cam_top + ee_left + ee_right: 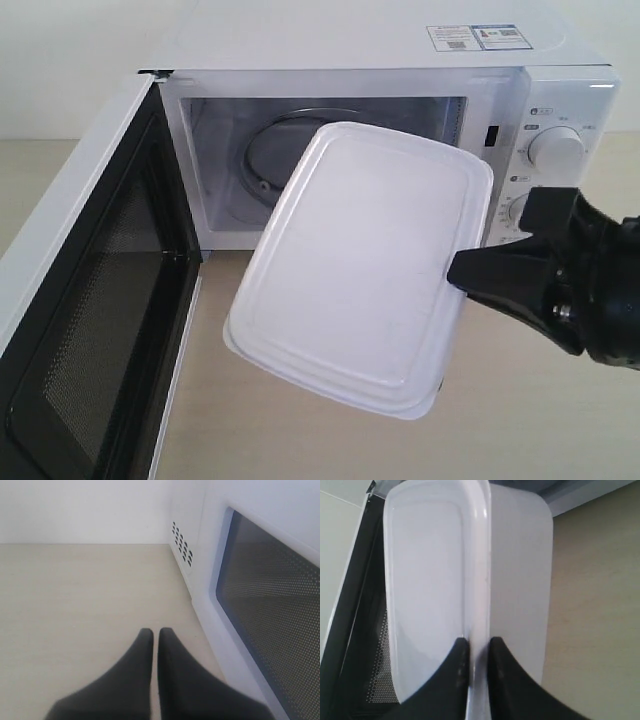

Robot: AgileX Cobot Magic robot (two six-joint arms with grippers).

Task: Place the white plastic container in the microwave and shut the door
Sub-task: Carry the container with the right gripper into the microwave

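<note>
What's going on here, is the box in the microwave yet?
Not yet. The right gripper is clamped on the rim of the white plastic container and holds it tilted in front of the microwave, outside the cavity. The door is swung wide open. The left gripper is shut and empty, over the table beside the door's outer face.

White countertop microwave (380, 40) cavity stands open; its wide white mesh-windowed door (90, 300) walls the left side; tilted translucent-white rectangular plastic container (360, 270) occupies the approach before the opening; pale tabletop (300, 440) beneath lies bare.
</note>
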